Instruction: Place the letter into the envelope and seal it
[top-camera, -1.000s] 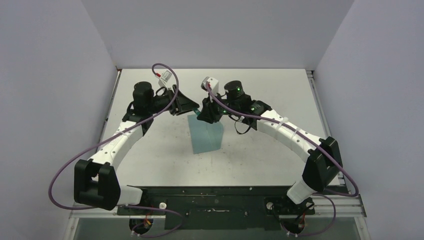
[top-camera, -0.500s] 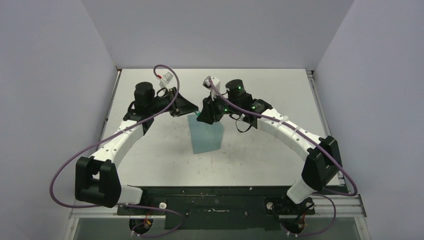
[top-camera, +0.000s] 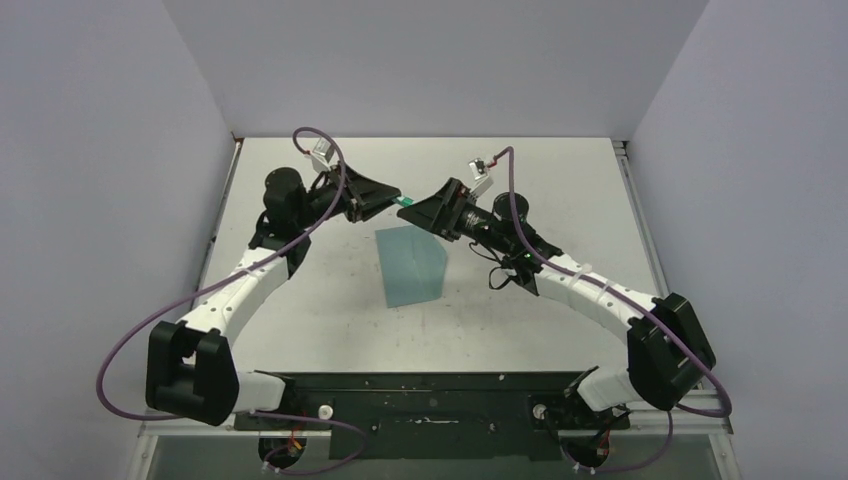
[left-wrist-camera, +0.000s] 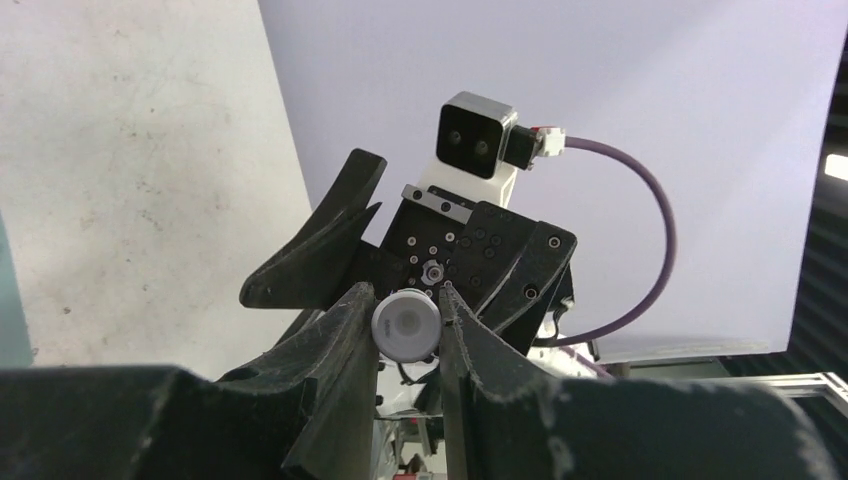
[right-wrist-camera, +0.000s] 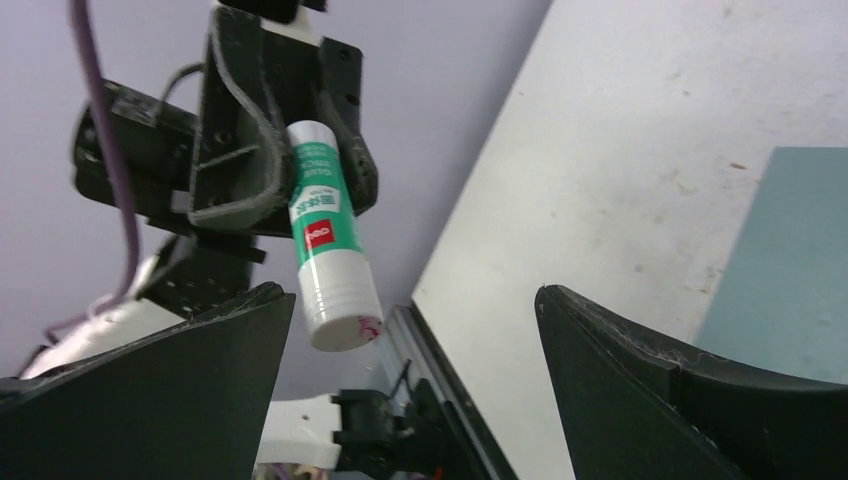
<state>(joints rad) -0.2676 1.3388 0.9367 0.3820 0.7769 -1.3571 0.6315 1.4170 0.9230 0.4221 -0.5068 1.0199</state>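
While the left claw (top-camera: 393, 201) is clamped on a white-and-green glue stick (right-wrist-camera: 325, 235), holding it in the air above the far half of the tabletop (top-camera: 560, 180), the right claw (top-camera: 421, 211) faces it, fingers spread wide apart and not touching it. The teal envelope (top-camera: 412, 265) lies flat near the tabletop's middle, just nearer than both claws.

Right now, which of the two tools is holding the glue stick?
The left tool, closed on the green-and-white glue stick; the right tool stands wide open, empty.
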